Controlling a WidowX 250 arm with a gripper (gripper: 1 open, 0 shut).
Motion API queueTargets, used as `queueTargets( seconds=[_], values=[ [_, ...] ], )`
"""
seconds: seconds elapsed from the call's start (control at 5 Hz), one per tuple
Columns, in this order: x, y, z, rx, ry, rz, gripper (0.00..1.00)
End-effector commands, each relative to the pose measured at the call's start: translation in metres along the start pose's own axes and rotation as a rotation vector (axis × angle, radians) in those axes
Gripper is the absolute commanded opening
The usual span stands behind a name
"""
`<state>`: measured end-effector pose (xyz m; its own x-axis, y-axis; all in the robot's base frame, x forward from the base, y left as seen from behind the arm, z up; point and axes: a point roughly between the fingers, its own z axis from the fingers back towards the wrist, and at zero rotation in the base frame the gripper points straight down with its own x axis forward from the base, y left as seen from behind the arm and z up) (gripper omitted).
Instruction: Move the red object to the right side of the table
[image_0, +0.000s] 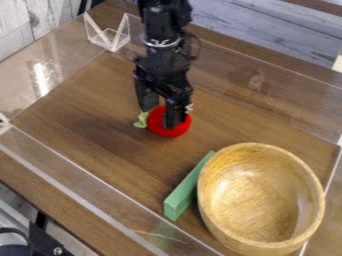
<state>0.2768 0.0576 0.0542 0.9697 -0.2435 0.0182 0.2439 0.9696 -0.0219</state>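
1. Now: red obj. (168, 121) on table (94, 133), mid-area, leaf to one side; green block (189, 186) and bowl (261, 199) nearer the cam.
2. Technique, my est.: centre fingers over the fruit's widest part, go low, close gently so it doesn't roll, check grip, then lift.
3. Rel. pos.: obj. at the fingertips, partly behind them, apparently between; contact unclear.
4. Gripper (163, 112): fingers wide apart, no grip on obj. that I can see.

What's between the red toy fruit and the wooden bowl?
The green block, beside the bowl; bare tabletop toward the fruit, camera view.
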Motion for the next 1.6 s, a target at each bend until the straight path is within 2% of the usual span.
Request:
queueTargets(
  seconds=[0.0, 0.2, 0.6, 1.0, 1.4],
  values=[
    [0.011, -0.005, 0.009, 0.005, -0.082, 0.006, 1.0],
    [0.017, -0.019, 0.013, -0.003, -0.116, 0.023, 1.0],
    [0.019, -0.019, 0.007, -0.012, -0.158, 0.071, 1.0],
    [0.039, -0.029, 0.009, -0.023, -0.166, 0.035, 1.0],
    [0.032, -0.016, -0.006, -0.027, -0.144, 0.091, 1.0]
  ],
)
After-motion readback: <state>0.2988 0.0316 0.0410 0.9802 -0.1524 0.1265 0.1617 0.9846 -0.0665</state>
